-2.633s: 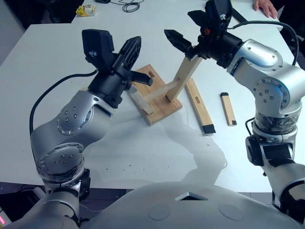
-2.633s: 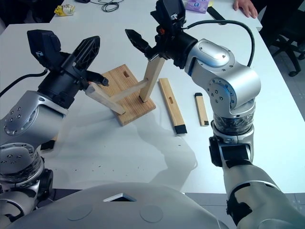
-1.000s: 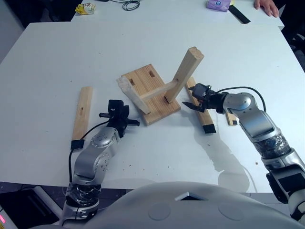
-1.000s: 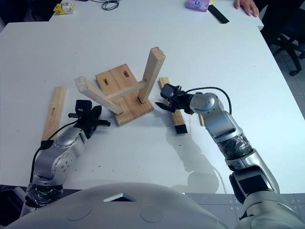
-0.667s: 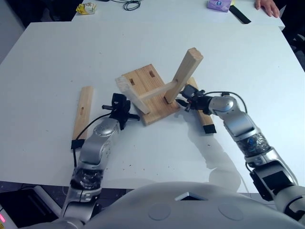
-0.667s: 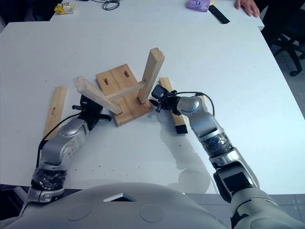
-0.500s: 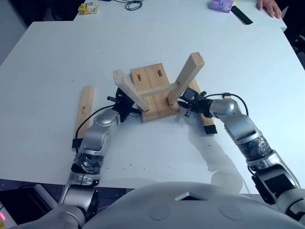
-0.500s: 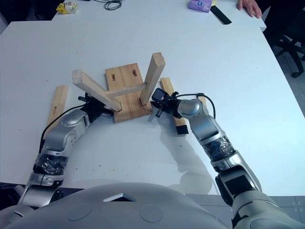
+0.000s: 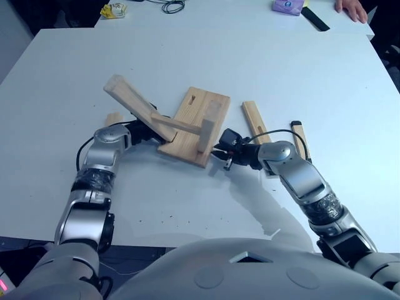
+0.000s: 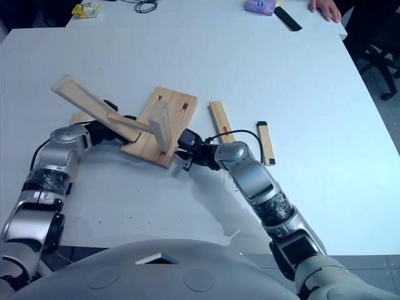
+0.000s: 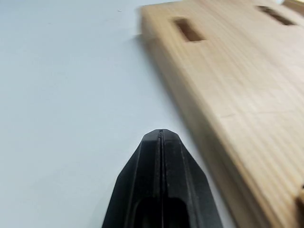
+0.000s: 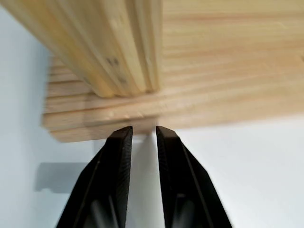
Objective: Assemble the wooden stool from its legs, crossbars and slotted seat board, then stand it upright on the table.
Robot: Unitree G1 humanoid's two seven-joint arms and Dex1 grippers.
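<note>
Head view, seat board: I see the seat board point(image 9: 195, 109) lying flat near the middle of the table point(image 9: 206, 56), with two empty slots at its far end.
Head view, leg frame: A tilted leg point(image 9: 132, 102) and an upright leg point(image 9: 207, 132) are joined by a crossbar point(image 9: 181, 124). The upright leg stands at the near edge of the board and the tilted one leans out over its left side. I cannot tell if either is fully seated in a slot.
Head view, loose parts: A loose leg point(image 9: 255, 121) lies just right of the board, and a short crossbar point(image 9: 300, 136) lies farther right. Another wooden bar point(image 9: 112, 117) shows partly beside my left arm.
Head view, grippers: My left gripper point(image 9: 142, 132) is low at the left edge of the board, under the tilted leg. My right gripper point(image 9: 223, 156) is at the near right corner.
Left wrist view: The fingers point(image 11: 147, 161) are pressed together with nothing between them, just beside the board's edge.
Right wrist view: The fingers point(image 12: 118, 152) have a narrow gap and grip nothing. Their tips are against the board's edge, below the upright leg.
Progress: I judge it about half done, with one leg pair on the board.
Left to do: The second leg pair, its crossbar, then turning the stool upright.
</note>
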